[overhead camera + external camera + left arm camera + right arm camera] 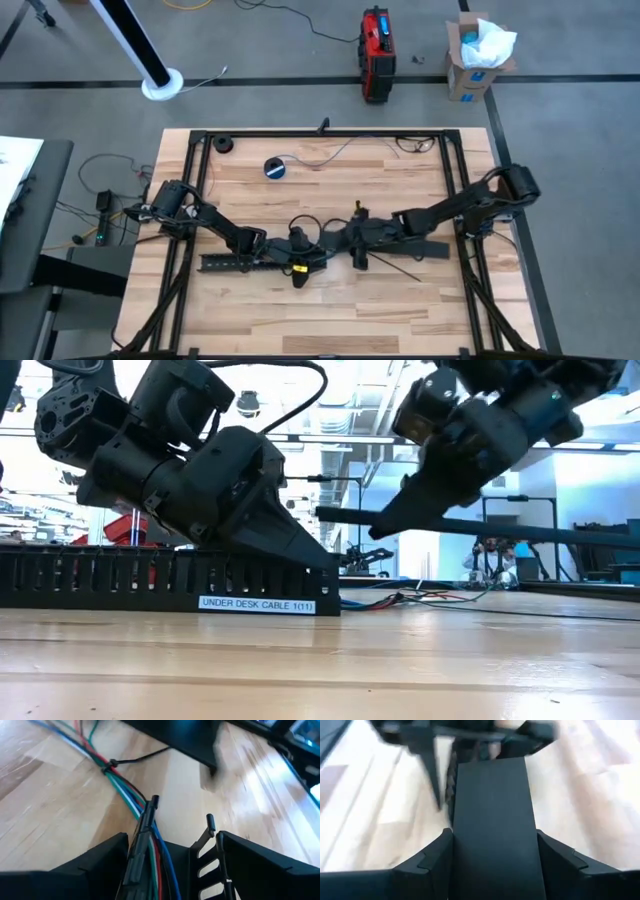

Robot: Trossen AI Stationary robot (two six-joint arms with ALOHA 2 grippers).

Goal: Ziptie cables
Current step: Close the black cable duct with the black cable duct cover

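Note:
The cables [125, 795], red, green, white and blue wires bound by a thin black tie [110, 765], lie on the table and run into the end of a black slotted tray [150, 580]. My left gripper [172, 865] sits at that tray end [296, 258], with the wires between its fingers. My right gripper [492, 865], just to the right of it [355, 243], is shut on a long flat black strip [480, 526]. The wires also show on the table behind the tray [395, 599]. My left gripper has the tray's two slotted walls [207, 837] between its fingers, one finger outside each wall, slanting down from the table's left. The tray rests flat on the table, the wires lying in its channel. My right gripper pinches the flat strip [492, 820] by its two long edges, the fingers lying along it. The strip is lifted clear of the table, nearly level, above the wires.
A blue-and-black tape roll [276, 167] lies toward the far side, with a light loose wire [345, 150] running off to its right. A black frame [325, 133] borders the table. A thin black tie [400, 268] lies near the right gripper. People stand in the room beyond [490, 560].

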